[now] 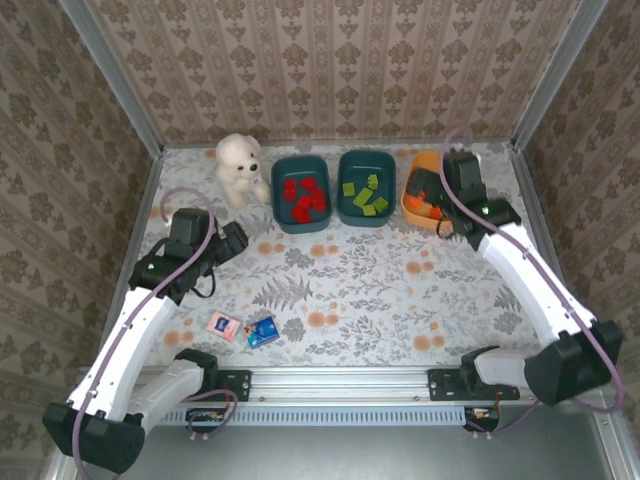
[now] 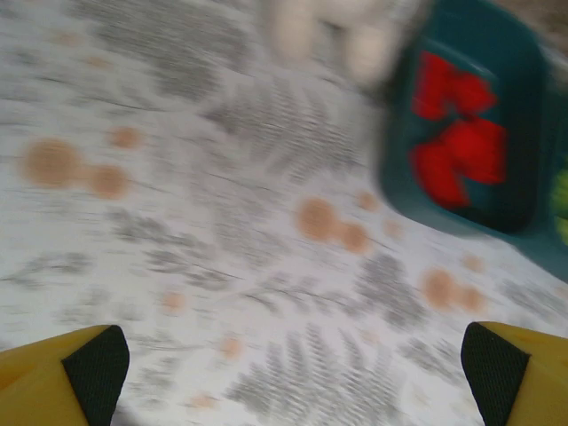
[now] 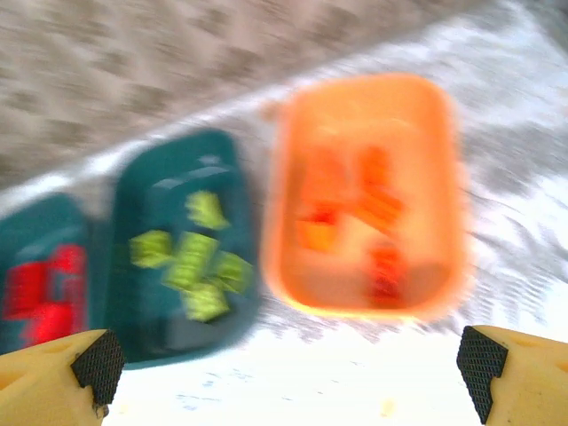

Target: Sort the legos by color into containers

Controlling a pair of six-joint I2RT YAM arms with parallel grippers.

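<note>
A: What is the biggest thing here?
B: The table (image 1: 380,290); its top has a pattern of leaves and orange dots. At its near edge stand the left arm (image 1: 140,320) and the right arm (image 1: 525,270).
A: How are their grippers?
B: The left gripper (image 2: 297,373) hangs over bare table, to the near-left of the tubs and well apart from them. Its fingers stand wide apart and nothing is between them. The right gripper (image 3: 290,368) is above the orange tub (image 1: 410,205). It is also spread wide and holds nothing.
A: And the other tubs?
B: Three stand in one row near the far wall: the left teal tub (image 1: 300,228), the middle teal tub (image 1: 365,155) just beside it, and the orange tub at the right end.
A: What is left of the row?
B: A white teddy bear (image 1: 240,170), just beside the left teal tub. Near the front edge lie a pink-and-white card (image 1: 223,326) and a blue toy (image 1: 262,331), close together.
A: Where are the legos?
B: The red legos (image 1: 303,197) lie in the left teal tub, the green legos (image 1: 366,195) in the middle teal tub, and the orange legos (image 3: 373,213) in the orange tub. The wrist pictures are blurred, so I cannot count them.
</note>
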